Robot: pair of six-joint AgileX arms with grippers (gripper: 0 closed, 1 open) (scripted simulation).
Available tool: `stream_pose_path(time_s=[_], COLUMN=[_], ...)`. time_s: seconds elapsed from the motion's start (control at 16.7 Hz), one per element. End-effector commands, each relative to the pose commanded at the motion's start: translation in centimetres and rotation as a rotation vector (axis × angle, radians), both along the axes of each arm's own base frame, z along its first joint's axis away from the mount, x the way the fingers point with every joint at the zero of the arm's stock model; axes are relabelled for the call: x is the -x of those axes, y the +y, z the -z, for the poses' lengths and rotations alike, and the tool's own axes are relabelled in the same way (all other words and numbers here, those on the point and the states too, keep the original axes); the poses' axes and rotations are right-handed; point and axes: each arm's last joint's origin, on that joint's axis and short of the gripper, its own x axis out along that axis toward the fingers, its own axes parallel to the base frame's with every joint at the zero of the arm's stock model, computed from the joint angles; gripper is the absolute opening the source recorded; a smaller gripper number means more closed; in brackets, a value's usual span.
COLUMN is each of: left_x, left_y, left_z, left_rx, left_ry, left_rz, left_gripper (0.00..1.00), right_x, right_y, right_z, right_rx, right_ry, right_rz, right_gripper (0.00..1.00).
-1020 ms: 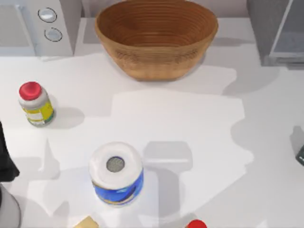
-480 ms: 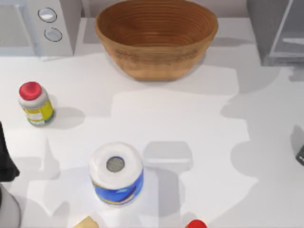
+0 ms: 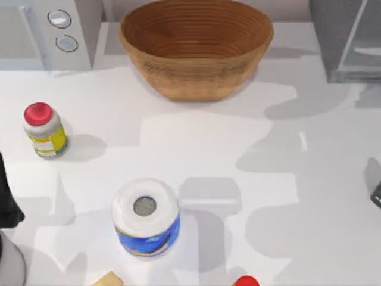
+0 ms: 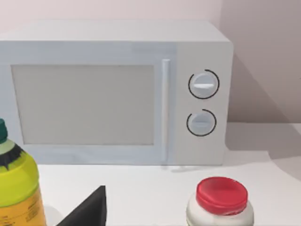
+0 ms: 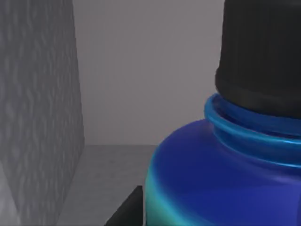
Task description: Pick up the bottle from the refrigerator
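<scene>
The bottle [image 5: 211, 179] looms very close in the right wrist view: a deep blue body turning teal low down, with a black cap. It stands on a grey floor between grey walls, inside the refrigerator [image 3: 331, 42]. That grey cabinet is at the table's far right, its pale door panel [image 3: 364, 36] swung open. A dark edge of my right gripper [image 5: 126, 211] lies right beside the bottle's base. Whether it touches the bottle I cannot tell. My right arm [image 3: 376, 194] is out of the top view. My left gripper [image 4: 89, 211] is parked at the left edge.
A white microwave [image 3: 44, 33] stands far left, with a woven basket [image 3: 196, 47] at the far middle. The red-capped bottle [image 3: 44, 130] is at left and a paper towel roll [image 3: 146, 217] at front centre. A yellow-green bottle [image 4: 16, 188] is near the left gripper.
The arm shadows on the right half of the table have slid leftward. The objects on the table and the left arm have not moved.
</scene>
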Motion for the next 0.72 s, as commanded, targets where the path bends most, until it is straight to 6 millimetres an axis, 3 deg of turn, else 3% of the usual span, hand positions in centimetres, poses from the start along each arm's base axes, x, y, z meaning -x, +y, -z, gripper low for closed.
stream_pose_path(time_s=[0.18,0.36,0.54,0.72], left_x=[0.0,0.0,0.0,0.0], left_y=[0.0,0.0,0.0,0.0], left_z=[0.0,0.0,0.0,0.0], left_rx=[0.0,0.0,0.0,0.0], left_ry=[0.0,0.0,0.0,0.0], left_rz=[0.0,0.0,0.0,0.0], left_gripper=[1.0,1.0,1.0,1.0], right_x=[4.2,9.7,15.3,19.5], right_y=[1.6,3.3,4.7,5.5], right_z=[-2.8,-4.6,-4.3,-2.1], right_rx=[0.005,0.006,0.004,-0.001], right_ry=[-0.004,-0.017,-0.032,-0.038], right_rz=[0.003,0.004,0.003,0.0], right_gripper=[0.0,0.0,0.0,0.0])
